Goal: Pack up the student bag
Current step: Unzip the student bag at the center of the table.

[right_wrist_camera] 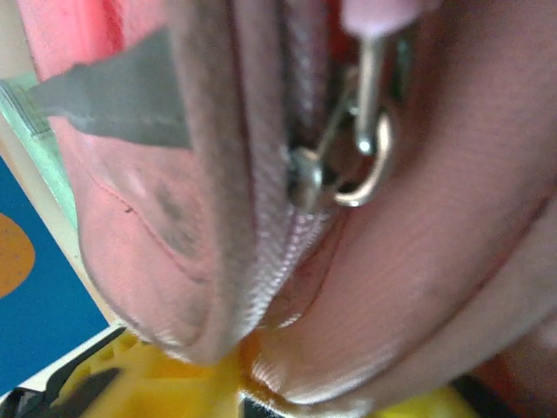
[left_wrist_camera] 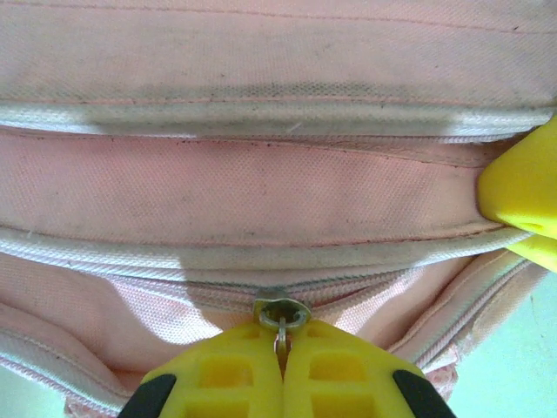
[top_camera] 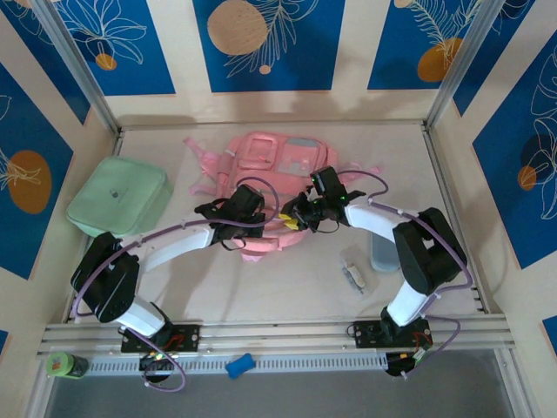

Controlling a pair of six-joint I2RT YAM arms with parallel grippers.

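Clearly the left gripper [left_wrist_camera: 283,353] has its yellow fingers pressed together on the metal zip pull [left_wrist_camera: 281,320], pinching it right at the slider on the lowest pocket seam of the student bag [top_camera: 274,161]. Just to the side, the right gripper [top_camera: 291,219] sits against the same edge of the bag. Its yellow fingertips [left_wrist_camera: 522,192] touch the piping in the left wrist view, and a fold of pink fabric bulges over them in the right wrist view, but I cannot tell whether they are clamped on that fold or merely resting beside it. The step in hand looks like opening this pocket so things can go in. To do it well, the pull should travel along the zip track [left_wrist_camera: 200,290], not away from it, with the tab kept low and in line with the teeth so the thin ring does not slip out of the pads. The other gripper needs a firm hold on the cloth near the slider, pulling gently the opposite way, or the soft bag will simply slide and bunch. The bag lies flat at the middle back of the table [top_camera: 261,296], between the two arms, with a mint green case [top_camera: 117,198] well apart to the left.
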